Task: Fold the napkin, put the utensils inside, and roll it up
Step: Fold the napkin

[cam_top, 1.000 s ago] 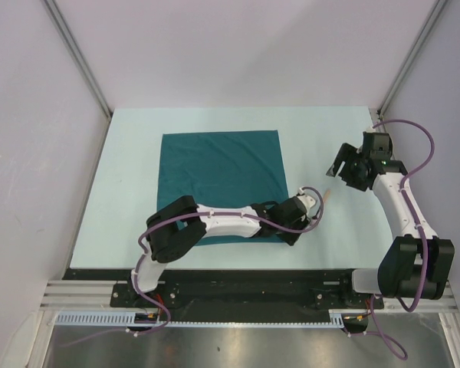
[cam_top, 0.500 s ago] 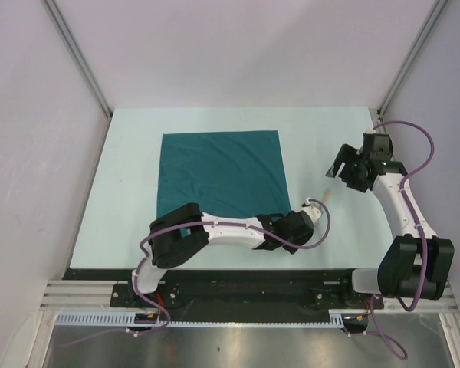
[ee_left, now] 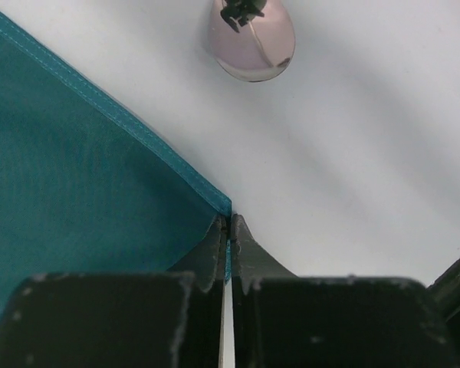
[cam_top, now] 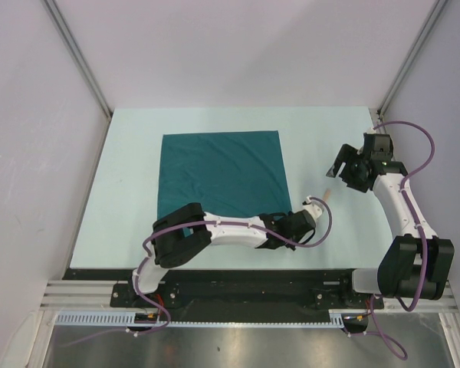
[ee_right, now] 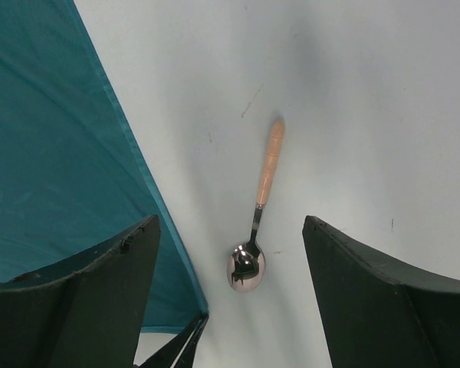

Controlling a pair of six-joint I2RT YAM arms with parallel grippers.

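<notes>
Pinches the near right corner of the napkin [ee_left: 77, 192] in the left pincer [ee_left: 228, 230], fingertips [ee_left: 213, 249] pressed together on the stitched hem, low against the pale tabletop [ee_left: 353, 169]. Shows the rest of the teal cloth spread flat and square across the middle of the tabletop, unfolded, with faint creases near its left side. Holds the right pincer [ee_right: 228, 226] wide apart and empty, raised above the spoon [ee_right: 267, 170] and looking down on it between two dark fingers [ee_right: 100, 291]. Finds the spoon lying on bare tabletop just beside the napkin's right edge, clear of the cloth, metal bowl toward the clamped corner and close ahead of the left pincer, tan handle pointing away from it.
</notes>
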